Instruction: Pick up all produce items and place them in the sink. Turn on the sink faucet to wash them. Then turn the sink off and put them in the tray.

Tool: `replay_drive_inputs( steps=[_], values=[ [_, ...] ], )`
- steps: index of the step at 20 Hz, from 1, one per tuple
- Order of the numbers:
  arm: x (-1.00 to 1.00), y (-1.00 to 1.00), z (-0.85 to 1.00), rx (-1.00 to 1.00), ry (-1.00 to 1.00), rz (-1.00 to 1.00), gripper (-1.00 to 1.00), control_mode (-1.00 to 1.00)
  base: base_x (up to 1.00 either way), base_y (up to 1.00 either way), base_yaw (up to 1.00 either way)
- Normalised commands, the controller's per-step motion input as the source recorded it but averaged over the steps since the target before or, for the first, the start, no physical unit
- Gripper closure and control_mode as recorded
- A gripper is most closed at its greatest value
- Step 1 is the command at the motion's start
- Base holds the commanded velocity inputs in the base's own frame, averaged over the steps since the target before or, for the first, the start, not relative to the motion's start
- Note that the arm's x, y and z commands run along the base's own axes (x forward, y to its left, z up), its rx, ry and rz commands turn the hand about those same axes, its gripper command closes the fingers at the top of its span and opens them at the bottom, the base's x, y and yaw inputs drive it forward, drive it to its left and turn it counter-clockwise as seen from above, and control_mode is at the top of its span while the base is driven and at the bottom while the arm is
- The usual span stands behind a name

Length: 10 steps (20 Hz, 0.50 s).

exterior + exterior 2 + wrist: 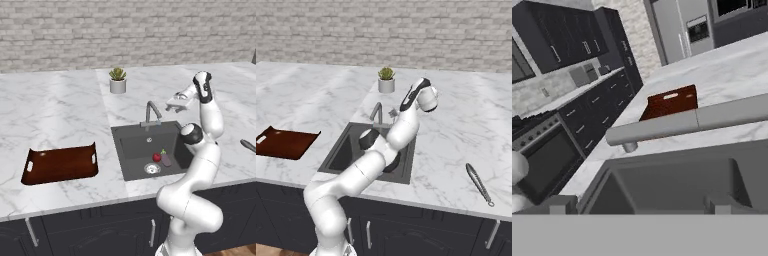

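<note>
Jaws apart, just beside faucet (152, 112) spout

Two pieces of produce sit in the sink (131, 150): one red fruit (156, 157) and one purple vegetable (165, 160). One sink, with one drain (152, 168) and one faucet (152, 113). One wooden tray (60, 163) on the desk (55, 107), with two handle slots. One potted plant (118, 80). One long dark utensil (479, 184) lies on the desk at the right. One robot arm (200, 160) with one claw (176, 101).
</note>
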Motion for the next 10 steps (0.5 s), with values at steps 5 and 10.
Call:
replay_drive_inputs(
  steps=[5, 10],
  values=[
    [-1.00, 0.58, 0.00, -0.06, -0.03, 0.00, -1.00, -1.00, 0.00, 0.00, 0.00],
    [-1.00, 0.28, 0.03, -0.15, -0.11, 0.00, -1.00, -1.00, 0.00, 0.00, 0.00]
  ],
)
